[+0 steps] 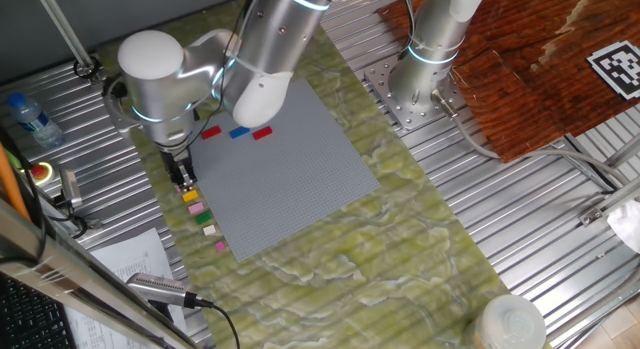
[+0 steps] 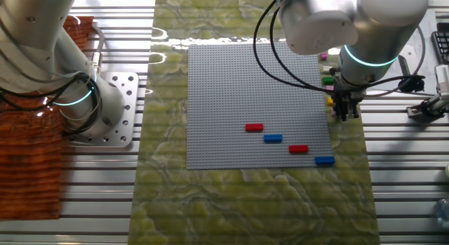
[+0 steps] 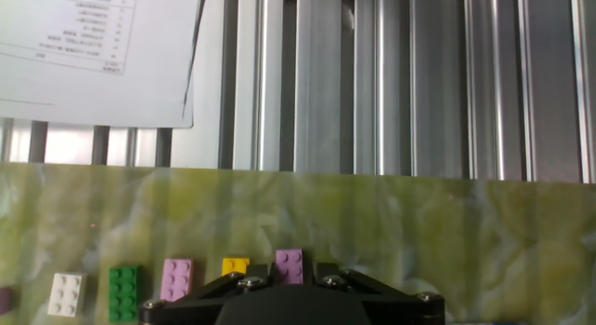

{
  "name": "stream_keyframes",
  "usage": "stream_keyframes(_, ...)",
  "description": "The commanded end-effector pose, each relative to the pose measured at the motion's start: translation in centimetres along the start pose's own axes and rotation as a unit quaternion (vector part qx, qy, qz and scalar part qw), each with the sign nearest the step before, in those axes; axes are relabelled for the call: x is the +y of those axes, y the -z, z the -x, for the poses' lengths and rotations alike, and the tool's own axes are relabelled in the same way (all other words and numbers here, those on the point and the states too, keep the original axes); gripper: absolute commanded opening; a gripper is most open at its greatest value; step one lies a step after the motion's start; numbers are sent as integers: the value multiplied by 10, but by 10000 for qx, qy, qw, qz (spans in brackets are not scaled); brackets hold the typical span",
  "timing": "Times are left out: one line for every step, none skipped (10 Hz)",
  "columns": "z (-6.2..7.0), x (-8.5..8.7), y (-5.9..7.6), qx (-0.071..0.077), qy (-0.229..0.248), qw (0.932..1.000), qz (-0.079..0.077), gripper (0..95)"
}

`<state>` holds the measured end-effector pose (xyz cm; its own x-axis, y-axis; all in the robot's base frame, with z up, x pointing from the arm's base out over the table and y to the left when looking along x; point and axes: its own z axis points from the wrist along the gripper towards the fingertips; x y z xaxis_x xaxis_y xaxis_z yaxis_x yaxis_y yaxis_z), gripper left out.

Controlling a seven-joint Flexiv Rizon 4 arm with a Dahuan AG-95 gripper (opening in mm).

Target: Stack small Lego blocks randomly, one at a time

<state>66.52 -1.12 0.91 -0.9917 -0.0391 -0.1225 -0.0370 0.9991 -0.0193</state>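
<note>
In the hand view my gripper (image 3: 290,272) has its two black fingers tight against the sides of a pink Lego block (image 3: 290,260), which is level with the row on the green mat. To its left lie a yellow block (image 3: 235,266), a pink block (image 3: 177,279), a green block (image 3: 124,292) and a cream block (image 3: 67,294). In one fixed view the gripper (image 1: 183,179) is low at the upper end of that row (image 1: 203,218), beside the grey baseplate (image 1: 280,179). Red (image 2: 254,127) and blue (image 2: 273,138) blocks lie on the baseplate.
A paper sheet (image 3: 93,55) lies on the ribbed metal table beyond the mat. A second arm's base (image 1: 420,79) stands behind the baseplate. A water bottle (image 1: 30,119) and a microphone (image 1: 160,287) are at the left.
</note>
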Motion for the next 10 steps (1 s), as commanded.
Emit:
stream_keyframes(0,0,0,-1,-8,10000,-3,190)
stream_keyframes(0,0,0,-2,-22,10000,-5,0)
stream_keyframes(0,0,0,-5,-25,10000,-5,0)
stream_keyframes(0,0,0,-8,-29,10000,-5,0)
stream_keyframes(0,0,0,-15,-36,10000,-5,0)
stream_keyframes(0,0,1,-19,-43,10000,-5,0)
stream_keyframes(1,0,3,-17,-59,10000,-7,0)
stream_keyframes(2,1,8,-11,-74,10000,-4,0)
stream_keyframes(3,1,16,-5,-73,10000,4,0)
stream_keyframes(1,2,29,30,-50,10000,9,0)
